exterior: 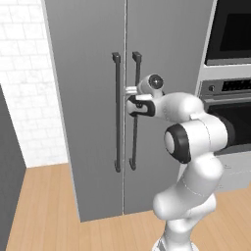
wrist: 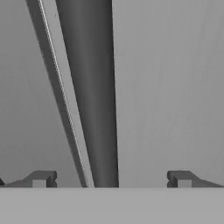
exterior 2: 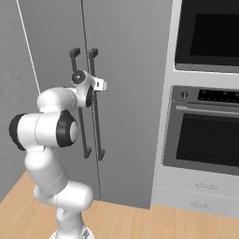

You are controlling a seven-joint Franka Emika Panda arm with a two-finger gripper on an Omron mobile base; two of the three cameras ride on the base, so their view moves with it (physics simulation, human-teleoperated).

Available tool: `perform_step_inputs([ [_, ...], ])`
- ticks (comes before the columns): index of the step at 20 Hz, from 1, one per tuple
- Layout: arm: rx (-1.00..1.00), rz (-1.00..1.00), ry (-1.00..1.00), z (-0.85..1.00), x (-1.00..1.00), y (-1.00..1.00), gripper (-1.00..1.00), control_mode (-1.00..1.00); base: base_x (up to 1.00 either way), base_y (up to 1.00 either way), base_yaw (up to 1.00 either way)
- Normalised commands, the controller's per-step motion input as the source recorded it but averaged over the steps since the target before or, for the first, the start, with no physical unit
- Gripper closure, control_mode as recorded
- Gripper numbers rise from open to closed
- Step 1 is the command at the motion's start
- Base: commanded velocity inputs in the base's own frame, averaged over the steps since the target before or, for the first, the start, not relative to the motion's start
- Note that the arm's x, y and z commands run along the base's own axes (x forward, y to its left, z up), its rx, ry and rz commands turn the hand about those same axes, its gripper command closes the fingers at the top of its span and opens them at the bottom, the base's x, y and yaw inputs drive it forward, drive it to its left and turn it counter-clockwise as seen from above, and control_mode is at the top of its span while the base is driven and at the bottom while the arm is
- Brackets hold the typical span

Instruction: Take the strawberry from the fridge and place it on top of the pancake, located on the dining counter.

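Note:
The fridge [exterior: 88, 73] [exterior 2: 130, 70] stands with both matte-grey doors shut. Two dark vertical bar handles flank the door seam. My gripper [exterior: 129, 90] [exterior 2: 101, 85] is open at the upper part of the right door's handle [exterior: 135, 127] [exterior 2: 97, 126]. In the hand view the handle's dark bar [wrist: 89, 87] runs up between my gripper's [wrist: 111, 178] fingertips [wrist: 41, 178], slightly left of centre, and neither tip touches it. The door seam [wrist: 61, 87] lies just to the bar's left. The strawberry, the pancake and the dining counter are out of view.
A built-in oven stack [exterior 2: 205, 130] [exterior: 230, 98] with pale drawers [exterior 2: 200, 196] below it stands right of the fridge. A white brick wall [exterior: 24, 98] and a dark panel [exterior: 7, 171] are on the left. Wood floor [exterior: 44, 206] lies in front.

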Motion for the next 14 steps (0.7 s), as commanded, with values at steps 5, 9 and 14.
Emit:
perform_step_inputs([
  [5, -0.04, 0.00, 0.00, -0.18, 0.59, 0.11, -1.00, -1.00, 0.00, 0.00, 0.00],
  [9, -0.03, 0.00, 0.00, -0.22, 0.66, 0.10, -1.00, -1.00, 0.00, 0.00, 0.00],
  [14, -0.03, -0.02, 0.00, -0.28, 0.86, 0.11, 1.00, -1.00, 0.00, 0.00, 0.00],
])
